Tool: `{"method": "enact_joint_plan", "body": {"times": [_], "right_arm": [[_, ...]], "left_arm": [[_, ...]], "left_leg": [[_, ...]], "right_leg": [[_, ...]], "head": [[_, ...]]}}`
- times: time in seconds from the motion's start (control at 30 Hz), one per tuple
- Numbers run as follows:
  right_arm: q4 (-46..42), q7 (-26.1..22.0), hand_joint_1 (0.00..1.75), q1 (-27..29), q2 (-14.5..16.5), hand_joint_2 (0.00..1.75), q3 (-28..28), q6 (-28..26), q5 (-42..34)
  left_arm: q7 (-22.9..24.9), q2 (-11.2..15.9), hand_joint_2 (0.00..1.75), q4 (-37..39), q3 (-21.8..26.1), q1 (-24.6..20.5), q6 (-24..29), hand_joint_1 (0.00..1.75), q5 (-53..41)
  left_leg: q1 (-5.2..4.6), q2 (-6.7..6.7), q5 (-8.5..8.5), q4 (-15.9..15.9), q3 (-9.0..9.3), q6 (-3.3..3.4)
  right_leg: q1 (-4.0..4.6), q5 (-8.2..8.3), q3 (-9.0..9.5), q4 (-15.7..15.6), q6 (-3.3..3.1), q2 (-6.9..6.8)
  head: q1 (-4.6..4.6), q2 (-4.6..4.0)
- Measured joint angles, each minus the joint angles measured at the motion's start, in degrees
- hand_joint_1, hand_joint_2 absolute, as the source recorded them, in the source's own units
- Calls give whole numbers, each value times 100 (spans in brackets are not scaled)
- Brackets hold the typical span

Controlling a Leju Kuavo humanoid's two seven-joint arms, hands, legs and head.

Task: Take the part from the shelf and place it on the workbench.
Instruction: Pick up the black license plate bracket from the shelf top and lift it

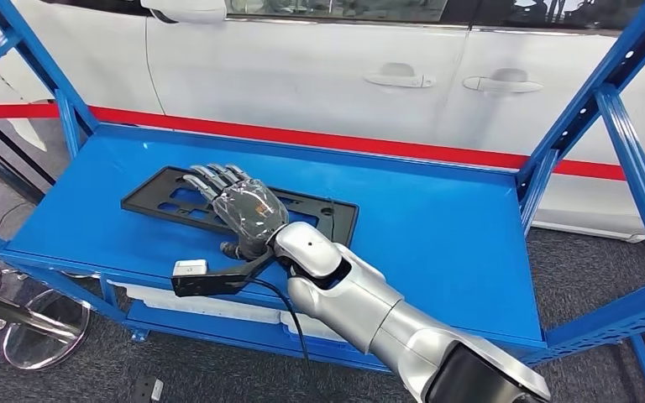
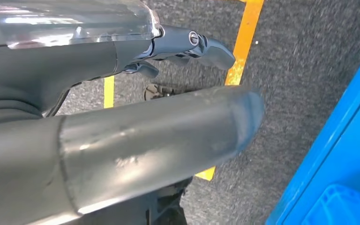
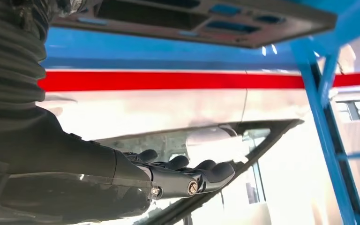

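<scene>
1. Blue steel shelf [image 1: 437, 227]: big flat deck, painted smooth, so things probably slide on it. White car [image 1: 319, 75] and a red band [image 1: 344, 138] sit behind it.
2. Right arm [image 1: 369, 315] reaches in across the front edge of the deck.
3. Part [image 1: 336, 220]: black flat frame with cut-out windows, lying flat on the deck, left of centre, long side roughly along the shelf. Looks like moulded plastic: my guess is light, fairly stiff, with some flex along its length. Thin, flush to the deck, no raised lip visible.
4. Right hand [image 1: 237, 206]: hovers palm-down above the part's middle, fingers [image 1: 214, 176] stretched out flat toward its far edge, apart, closed on nothing. In the right wrist view the fingers [image 3: 201, 171] also lie straight. Not a grasp yet.
5. Left hand [image 2: 187, 44]: hangs over grey floor with yellow tape [image 2: 243, 42], fingers loosely extended, holding nothing.
6. Grip advice, judgement only:
   - Flat on a slick deck is hard to pinch from above.
   - Drag it toward the front edge until a rim overhangs, then take thumb under, fingers over.
   - Hold near mid-length so it doesn't droop or twist.
   - Window bars are a second option for hooking fingers.
   - Main risk: skidding away under a flat palm.
</scene>
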Motion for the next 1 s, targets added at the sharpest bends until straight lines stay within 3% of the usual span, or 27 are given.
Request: {"method": "enact_joint_plan", "body": {"times": [0.07, 0.13, 0.17, 0.2, 0.23, 0.3, 0.33, 0.4, 0.5, 0.67, 0.7, 0.73, 0.8, 0.83, 0.87, 0.93, 1.0], "right_arm": [[-103, -1, 0, -17, 3, 175, -19, 44, -8], [-137, -1, 0, -11, -4, 175, -20, 74, -14], [-139, -1, 0, 1, -12, 175, -20, 89, -17], [-139, -1, 0, 14, -20, 175, -20, 106, -20], [-139, -1, 0, 23, -25, 175, -20, 122, -23], [-137, -4, 0, 30, -26, 175, -20, 159, -25], [-131, -6, 0, 32, -26, 175, -20, 185, -21], [-105, -15, 0, 59, -26, 175, -16, 227, 5], [-58, -38, 0, 112, -26, 175, 2, 243, 48], [-51, -40, 0, 116, -26, 175, 6, 244, 53], [-20, -45, 0, 128, -25, 175, 20, 247, 61], [52, -53, 0, 169, -25, 175, 50, 259, 73], [254, -80, 0, 272, -19, 175, 119, 281, 105], [332, -89, 0, 313, -14, 175, 140, 289, 116], [373, -95, 0, 326, -8, 175, 145, 287, 125], [417, -85, 0, 329, 3, 175, 146, 255, 162], [497, -52, 0, 322, 28, 175, 148, 167, 245]], "left_arm": [[-8, 1, 0, 0, -1, -4, -4, 0, -2], [-9, 0, 0, 1, -1, 0, -8, 0, -3], [-9, 1, 0, 1, -1, 5, -8, 0, -4], [-9, 2, 0, 1, -1, 9, -8, 0, -4], [-9, 5, 0, 1, -1, 10, -7, 0, -4], [-9, 14, 0, 0, -1, 4, -6, 0, -5], [-10, 17, 0, 0, -1, -1, -6, 0, -7], [-11, 17, 0, -1, -1, -2, -6, 0, -14], [-14, 17, 0, 1, -1, 9, -4, 0, -28], [-14, 17, 0, 1, -1, 10, -4, 0, -30], [-15, 16, 0, 1, -1, 7, -4, 0, -35], [-16, 15, 0, 1, -1, 7, -4, 0, -42], [-17, 5, 0, 1, 0, 6, -4, 0, -58], [-17, 3, 0, 1, 1, 9, -4, 0, -62], [-16, 0, 0, 0, 1, 10, -4, 0, -64], [-15, 2, 0, -1, 0, 10, -4, 0, -75], [-13, -3, 0, -1, -1, 7, -7, 0, -103]], "left_leg": [[19, 0, -271, 450, -198, -57], [34, 0, -579, 1195, -555, -113], [43, 0, -629, 1444, -686, -133], [51, 1, -571, 1494, -724, -145], [59, 2, -404, 1303, -645, -149], [67, 5, -18, 536, -281, -132], [59, 1, 88, 207, -128, -111], [33, -13, 103, -44, -19, -59], [15, -29, 116, -59, -28, 3], [16, -30, 121, -65, -27, 13], [27, -25, 134, -86, -20, 46], [35, -21, 145, -104, -13, 81], [40, -25, 132, -95, -3, 120], [28, -31, 116, -71, -10, 99], [22, -37, 102, -53, -15, 68], [23, -36, 105, -67, -16, 8], [36, -30, -7, 54, -62, -53]], "right_leg": [[-29, 24, 38, -54, -44, -15], [-29, 21, 39, -51, -60, -22], [-28, 16, 37, -41, -63, -22], [-29, 9, 36, -30, -63, -19], [-30, -2, 39, -16, -58, -13], [-26, -30, 47, 12, -30, 0], [-16, -41, 41, 28, -8, 6], [2, -42, 22, 33, 43, 5], [-4, -25, 24, 9, 96, -2], [-4, -25, 26, 8, 103, -2], [-6, -170, -68, 229, 123, -3], [-9, -385, -272, 675, 145, -3], [-4, -393, -302, 721, 137, -2], [3, -251, -227, 518, 114, 0], [17, -39, -42, 92, 86, 5], [20, -26, -45, 64, 53, 12], [-5, 2, -21, 16, -8, 6]], "head": [[-1, 0], [-1, 0], [-1, 0], [-1, 0], [-1, 0], [-1, 0], [-1, 0], [-1, 0], [-1, 0], [-1, 0], [0, 0], [0, 0], [1, 0], [1, 0], [1, 0], [1, 0], [-1, 0]]}}
